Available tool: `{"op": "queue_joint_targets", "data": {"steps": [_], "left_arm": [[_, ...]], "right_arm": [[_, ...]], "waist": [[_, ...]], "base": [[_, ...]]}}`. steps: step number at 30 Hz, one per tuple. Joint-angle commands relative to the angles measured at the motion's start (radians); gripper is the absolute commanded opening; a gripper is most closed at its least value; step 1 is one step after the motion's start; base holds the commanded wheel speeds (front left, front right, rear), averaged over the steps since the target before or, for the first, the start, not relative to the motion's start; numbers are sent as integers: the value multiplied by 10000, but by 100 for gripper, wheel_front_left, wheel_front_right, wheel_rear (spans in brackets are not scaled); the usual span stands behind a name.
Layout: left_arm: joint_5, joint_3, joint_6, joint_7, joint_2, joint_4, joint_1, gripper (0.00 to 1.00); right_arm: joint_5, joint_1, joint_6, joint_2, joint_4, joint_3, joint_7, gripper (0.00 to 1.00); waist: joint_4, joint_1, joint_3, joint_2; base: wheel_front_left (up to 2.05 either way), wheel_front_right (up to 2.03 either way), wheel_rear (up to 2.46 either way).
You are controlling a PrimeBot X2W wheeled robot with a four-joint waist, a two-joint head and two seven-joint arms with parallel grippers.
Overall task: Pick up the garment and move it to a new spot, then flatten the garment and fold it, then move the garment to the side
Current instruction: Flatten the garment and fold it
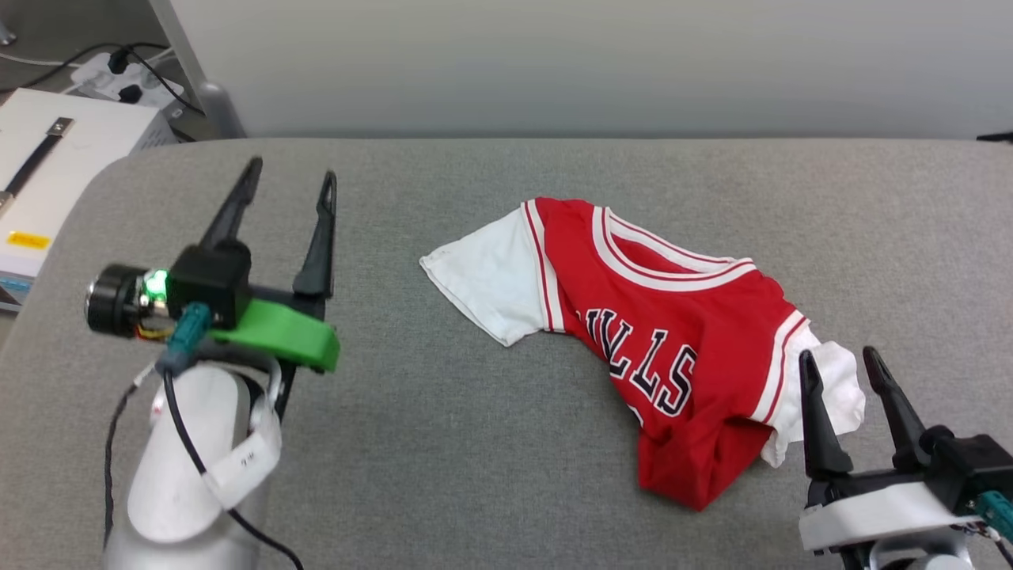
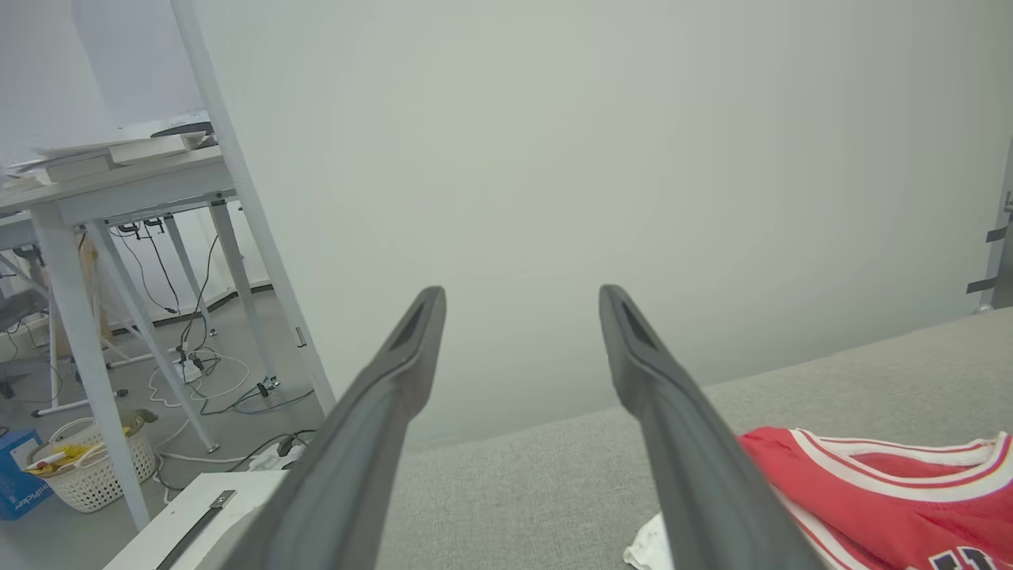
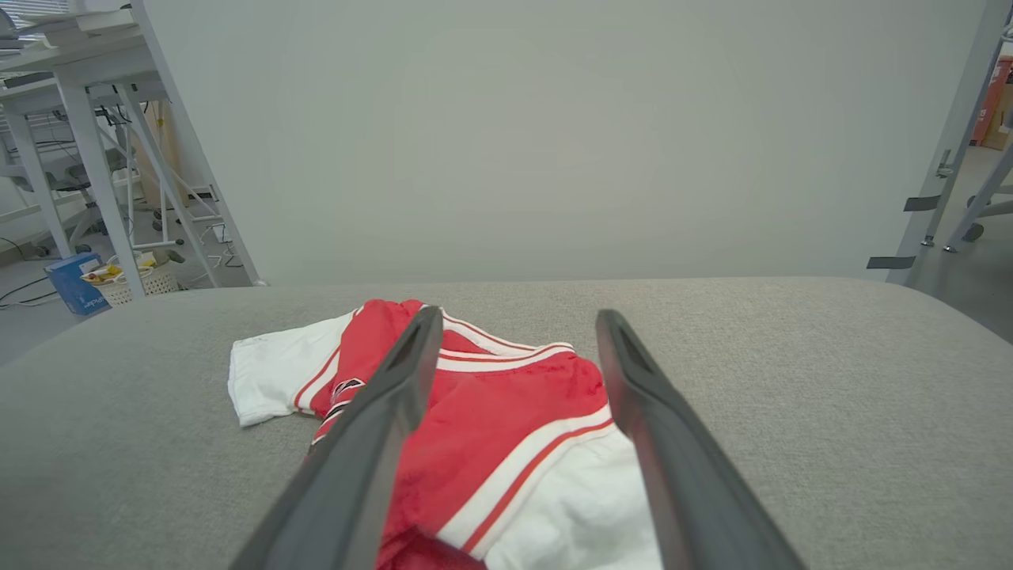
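Note:
The garment (image 1: 673,332) lies crumpled on the grey table, right of centre: red body, white sleeves, striped collar toward the back, black lettering showing. One white sleeve spreads out to the left; the other bunches near my right gripper (image 1: 839,360). That gripper is open, its fingers rising just in front of the bunched sleeve, nothing between them. In the right wrist view the garment (image 3: 491,419) lies under and between the open fingers (image 3: 657,427). My left gripper (image 1: 289,178) is open and empty, well left of the garment (image 2: 878,483).
The grey padded table (image 1: 443,443) runs to a pale wall at the back. Off its left edge stand a white box (image 1: 47,174) and a power strip with cables (image 1: 119,75). A white desk (image 2: 95,190) and basket (image 2: 91,467) stand on the floor.

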Motion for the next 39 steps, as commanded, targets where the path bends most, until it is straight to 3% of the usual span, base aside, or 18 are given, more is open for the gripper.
{"op": "queue_joint_targets", "data": {"steps": [1,5,10,16,25,30,39], "left_arm": [[-135,-94,-58,-57,170,304,-566,100],[-555,-702,-111,-31,676,1606,-2250,100],[-2024,-2659,-119,1082,1540,3032,-4335,100],[-4437,-5216,-121,4581,2416,4049,-6189,100],[-7883,-8702,-122,8948,3961,3517,-7531,100],[-9122,-9650,-122,9832,4362,3515,-7737,100],[-9864,-11159,-122,9909,4549,3953,-7700,100]], "right_arm": [[-50,-274,-9,-18,-90,25,-46,100],[-89,-653,-9,-18,-248,65,-46,100],[-103,-998,-9,-18,-448,222,-46,100],[-65,-1336,-9,-18,-613,341,-46,100],[60,-1673,-9,-18,-697,471,-46,100],[119,-1905,-9,-18,-739,523,-46,100],[222,-2227,-9,-18,-763,586,-46,100]], "waist": [[-355,0,580,0],[-606,0,1106,0],[-951,0,1691,0],[-1317,0,2268,0],[-1817,0,2899,0],[-2012,0,3253,0],[-2230,0,3766,0]], "base": [[0,0,0],[0,0,0],[0,0,0],[0,0,0],[0,0,0],[0,0,0],[0,0,0]]}}
